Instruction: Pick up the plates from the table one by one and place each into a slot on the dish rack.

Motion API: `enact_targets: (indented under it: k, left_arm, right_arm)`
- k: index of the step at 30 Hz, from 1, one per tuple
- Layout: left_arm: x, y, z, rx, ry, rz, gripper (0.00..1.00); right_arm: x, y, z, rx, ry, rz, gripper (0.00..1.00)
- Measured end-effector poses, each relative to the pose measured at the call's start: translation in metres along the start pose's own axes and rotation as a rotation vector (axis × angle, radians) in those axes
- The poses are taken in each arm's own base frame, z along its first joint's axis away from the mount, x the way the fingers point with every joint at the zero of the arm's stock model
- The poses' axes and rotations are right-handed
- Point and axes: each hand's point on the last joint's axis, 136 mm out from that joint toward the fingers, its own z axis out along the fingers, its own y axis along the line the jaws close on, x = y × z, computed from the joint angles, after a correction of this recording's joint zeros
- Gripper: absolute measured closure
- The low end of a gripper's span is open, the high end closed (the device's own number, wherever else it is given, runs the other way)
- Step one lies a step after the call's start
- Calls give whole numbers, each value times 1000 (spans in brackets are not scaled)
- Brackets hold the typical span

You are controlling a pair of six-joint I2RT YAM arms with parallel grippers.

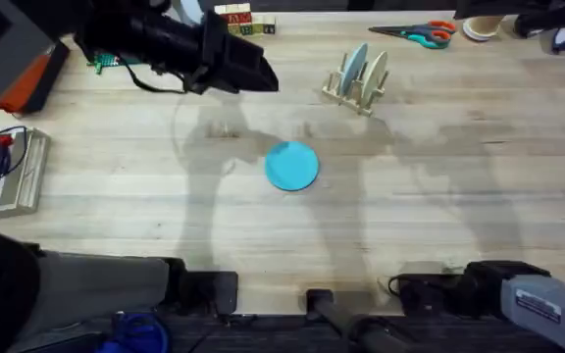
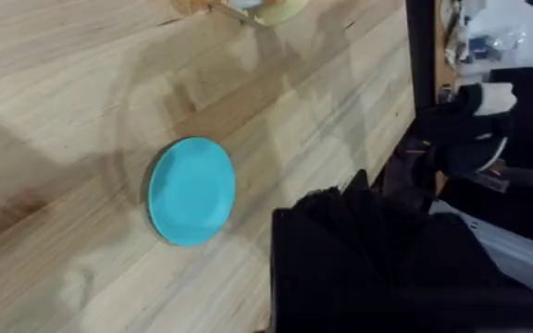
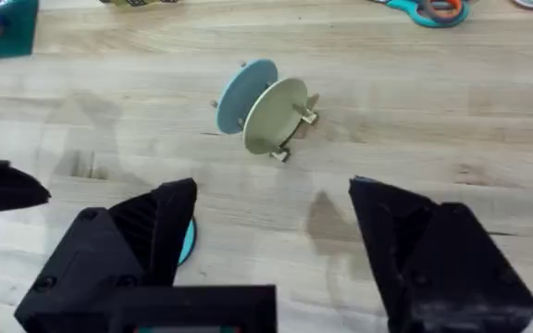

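Right gripper (image 3: 266, 245): black fingers spread wide apart, nothing between them. Held above the table (image 1: 439, 196), with the dish rack beyond the fingers and a sliver of the turquoise plate (image 3: 187, 242) showing just behind one finger.

Left gripper (image 1: 253, 69): carried high over the far left part of the table, dark and bulky from overhead. Its fingers are together. Nothing is seen in it. Its wrist camera looks down on the turquoise plate (image 2: 192, 191).

Turquoise plate (image 1: 292, 165): flat on the bare wood near the table's middle, apart from everything else, between the arm bases and the rack. No gripper touches it.

Dish rack (image 1: 356, 90): pale wood, at the far side of the table, right of centre. Two plates stand on edge in it, a pale blue plate (image 3: 246, 91) and a cream plate (image 3: 276, 113) side by side.

Other items: scissors (image 1: 415, 34) with turquoise and orange handles at the far edge; lettered wooden blocks (image 1: 243, 20) beyond the left gripper.

Step in hand, by judgement: two plates are racked and one remains, so this is the approach for the last pick. Next move calls for a gripper to descend over the turquoise plate, get a finger under its thin rim, tip it upright and line it up with a free slot.
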Motion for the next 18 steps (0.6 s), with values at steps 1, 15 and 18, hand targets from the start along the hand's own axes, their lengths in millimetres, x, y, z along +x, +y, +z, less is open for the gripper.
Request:
enact_targets:
  k: [1, 15, 18]
  left_arm:
    - [2, 2, 2, 8, 3, -5, 959]
    - [25, 12, 31, 52, 55, -1, 960]
    - [28, 11, 37, 57, 66, 16, 959]
  right_arm:
    - [0, 0, 0, 0, 0, 0, 7]
    - [0, 0, 0, 0, 0, 0, 8]
    - [0, 0, 0, 0, 0, 0, 8]
